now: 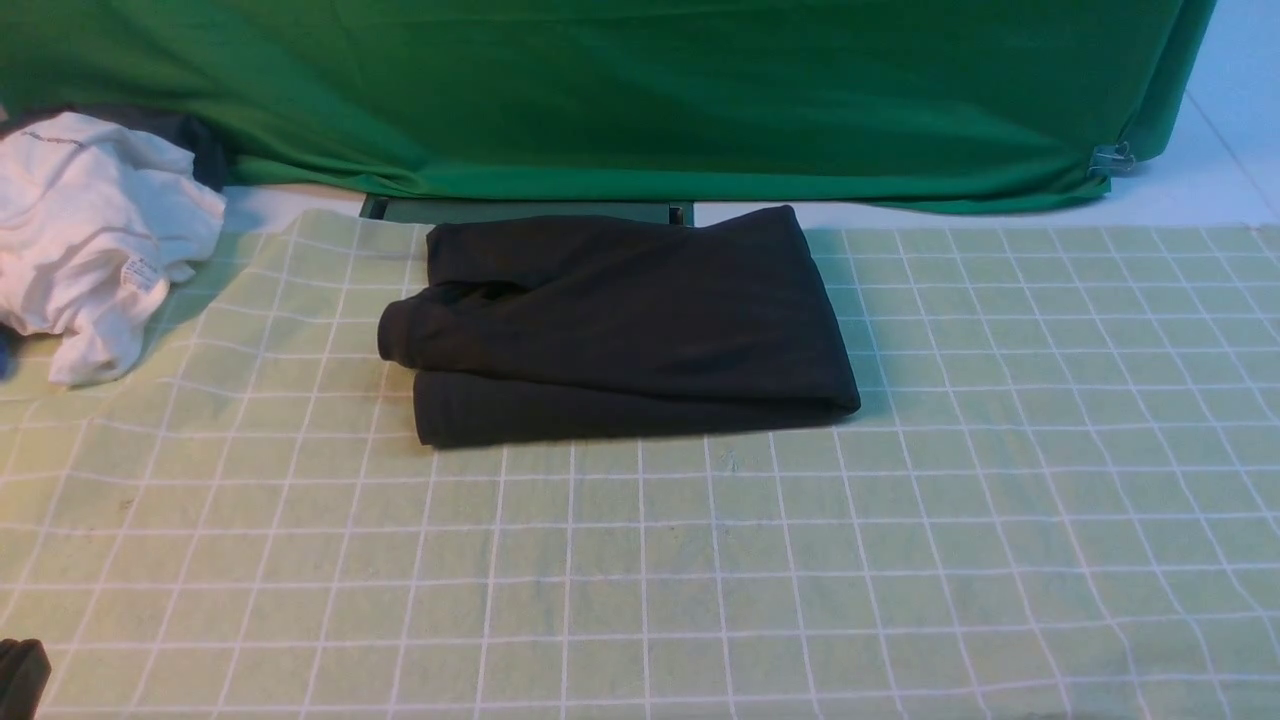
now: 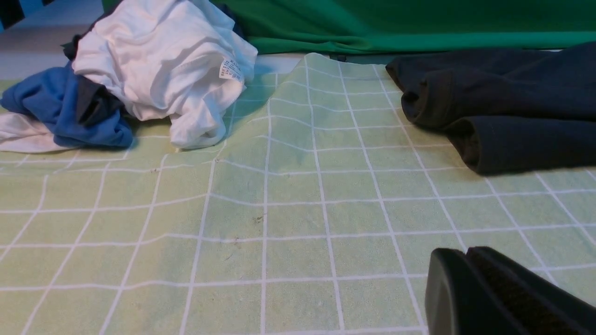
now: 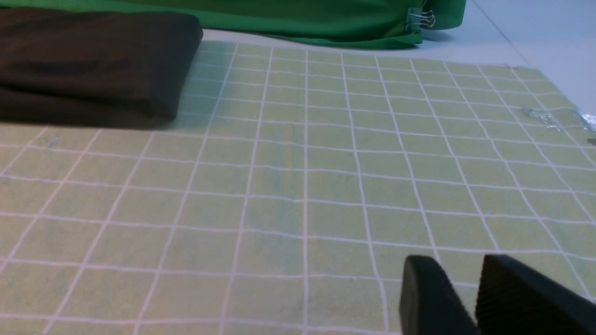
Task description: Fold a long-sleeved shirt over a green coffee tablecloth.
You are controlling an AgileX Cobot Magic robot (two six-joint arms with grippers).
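Note:
The black long-sleeved shirt (image 1: 620, 320) lies folded into a thick rectangle at the far middle of the green coffee tablecloth (image 1: 800, 560), with a rolled sleeve end at its left. The left wrist view shows the shirt (image 2: 503, 116) well ahead of my left gripper (image 2: 467, 251), which is shut on nothing and hovers low over the tablecloth (image 2: 302, 209). My right gripper (image 3: 458, 260) stands open and empty over the tablecloth (image 3: 326, 177), far from the shirt's folded edge (image 3: 93, 65). A dark bit of my left arm (image 1: 20, 675) shows at the front view's near left corner.
A crumpled white garment (image 1: 90, 230) with a tag lies at the far left, and a blue garment (image 2: 70, 107) sits beside it. Plain deep-green fabric (image 1: 600, 90) hangs across the back, held by a binder clip (image 1: 1110, 158) at the right.

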